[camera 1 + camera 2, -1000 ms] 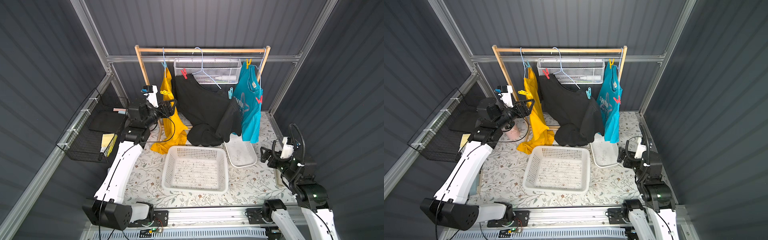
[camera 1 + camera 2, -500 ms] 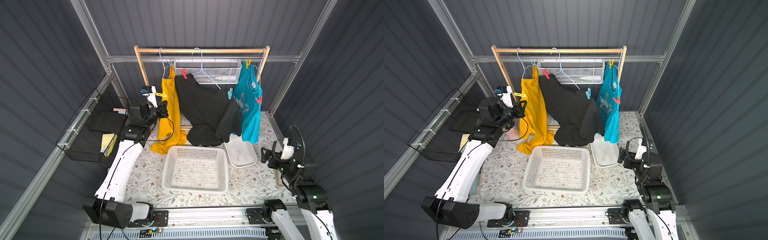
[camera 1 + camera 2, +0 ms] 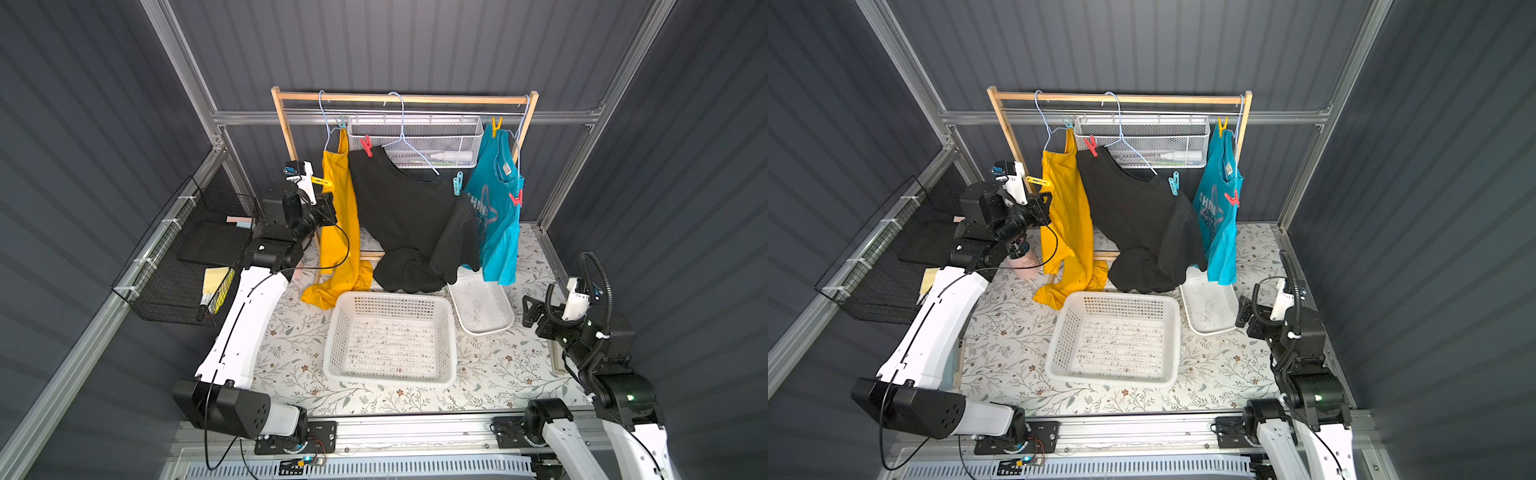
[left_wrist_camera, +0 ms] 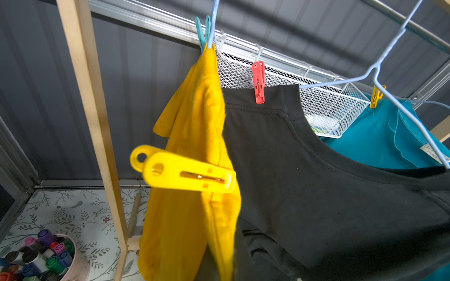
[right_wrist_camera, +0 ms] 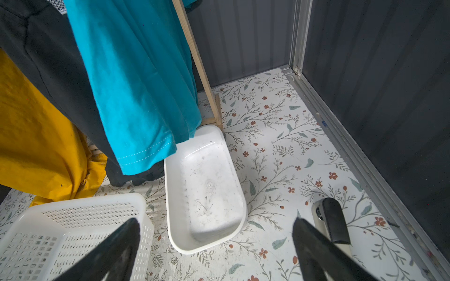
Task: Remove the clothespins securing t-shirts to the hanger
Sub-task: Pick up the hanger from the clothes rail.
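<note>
The yellow clothespin (image 4: 185,174) sits just above the left gripper (image 3: 327,208) and lies roughly level. Its clamp end bites the near edge of the mustard t-shirt (image 4: 194,116), and its ringed tails point away from the cloth. The left gripper is clenched. No clothespin shows between its jaws, and the left wrist view does not show its fingers. The teal clothespin (image 4: 203,31) and the red clothespin (image 4: 258,82) lie higher and farther out from this gripper.

Handling, by judgement: the part is light, rigid plastic under spring load, and its smooth faces are likely to slip. Take hold across the two ringed tails and squeeze them together to open the clamp. The cloth is soft and hangs free, so expect it to swing with the pin rather than resist.

The right gripper (image 5: 214,262) stands wide apart and empty, with the white tray (image 5: 171,199) just ahead of it.
</note>
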